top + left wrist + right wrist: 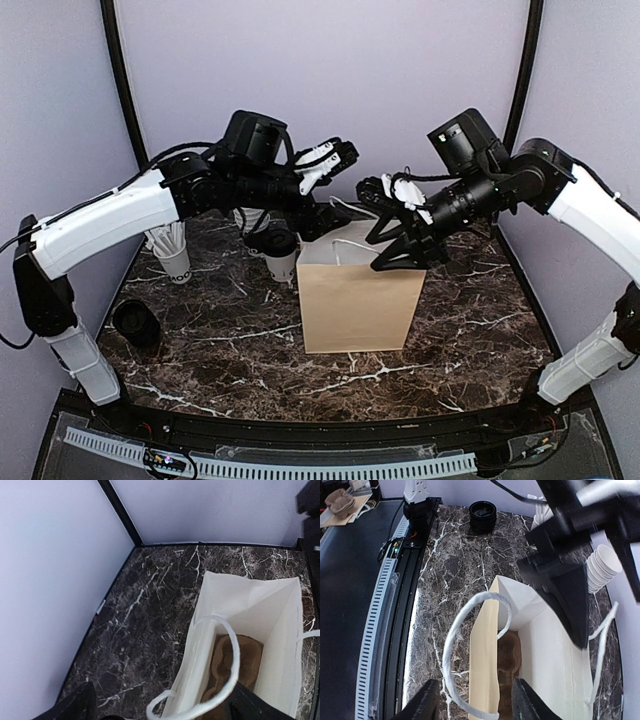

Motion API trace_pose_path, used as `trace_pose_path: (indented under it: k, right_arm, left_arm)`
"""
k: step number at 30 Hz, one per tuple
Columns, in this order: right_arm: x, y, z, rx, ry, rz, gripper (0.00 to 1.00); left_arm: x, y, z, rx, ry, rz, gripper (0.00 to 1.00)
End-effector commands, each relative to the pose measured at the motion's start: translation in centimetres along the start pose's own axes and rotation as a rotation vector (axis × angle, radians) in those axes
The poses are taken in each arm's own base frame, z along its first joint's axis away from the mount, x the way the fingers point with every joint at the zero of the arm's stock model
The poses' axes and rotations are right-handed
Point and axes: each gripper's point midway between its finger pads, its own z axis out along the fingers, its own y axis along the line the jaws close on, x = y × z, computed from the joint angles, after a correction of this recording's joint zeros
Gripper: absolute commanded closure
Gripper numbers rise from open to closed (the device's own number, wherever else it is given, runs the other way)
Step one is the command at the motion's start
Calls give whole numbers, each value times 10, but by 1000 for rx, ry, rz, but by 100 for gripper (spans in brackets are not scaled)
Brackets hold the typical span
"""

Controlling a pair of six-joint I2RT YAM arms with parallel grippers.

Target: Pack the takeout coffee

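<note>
The takeout coffee (281, 264), one lidded cup, stands just left of the brown paper bag (355, 300), by its far corner. Above the bag's left rim the left gripper (165, 709) hangs spread wide. Over the bag's right rim the right gripper (479, 702) is parted, straddling the bag wall and a white handle (485, 594).

Bright, even, diffuse light, soft shadows (some motion blur in right wrist view)
</note>
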Motion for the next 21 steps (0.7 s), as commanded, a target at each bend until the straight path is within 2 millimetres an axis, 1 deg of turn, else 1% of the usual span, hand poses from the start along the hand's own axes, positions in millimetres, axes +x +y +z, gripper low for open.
trace_pose_path:
  k: [1, 2, 3, 4, 5, 6, 7, 8, 9, 10, 12, 14, 17, 19, 21]
  right_arm:
    - [-20, -1, -3, 8, -62, -10, 59]
    - [-20, -1, -2, 8, -61, -10, 66]
    - [-20, -2, -2, 12, -58, -9, 76]
    - [-19, -3, -1, 19, -55, -6, 81]
    - [-19, -5, -2, 27, -53, -8, 88]
    - [-19, -5, -2, 31, -52, -8, 96]
    - [-22, -7, -6, 42, -59, -13, 100]
    - [-25, -7, -9, 49, -65, -19, 100]
    - [-29, -9, -13, 63, -75, -26, 100]
    - [-32, -12, -18, 80, -84, -35, 100]
    - [-42, -19, -29, 112, -106, -55, 100]
    - [-53, -26, -40, 142, -126, -68, 100]
    - [-75, -33, -65, 194, -185, -96, 100]
    - [-90, -34, -82, 222, -225, -110, 100]
    - [-101, -35, -97, 245, -269, -120, 100]
  left_arm:
    - [-6, 4, 11, 20, 32, 38, 16]
    - [-11, 4, 11, 28, 19, 40, 19]
    - [-9, 3, 14, 35, 23, 41, 25]
    - [-13, 3, 14, 38, 13, 42, 29]
    - [-14, 3, 15, 40, 10, 42, 38]
    - [-20, 4, 13, 40, -5, 41, 42]
    - [-22, 5, 12, 40, -7, 35, 52]
    - [-31, 6, 7, 42, -30, 30, 57]
    - [-36, 7, 4, 43, -43, 17, 70]
    - [-46, 9, -2, 43, -69, 14, 85]
    - [-61, 14, -12, 33, -113, -3, 99]
    - [-75, 19, -21, 16, -156, -13, 100]
    - [-90, 24, -31, 9, -189, -19, 100]
    - [-101, 28, -39, 3, -212, -18, 100]
    - [-118, 33, -52, -7, -260, -9, 100]
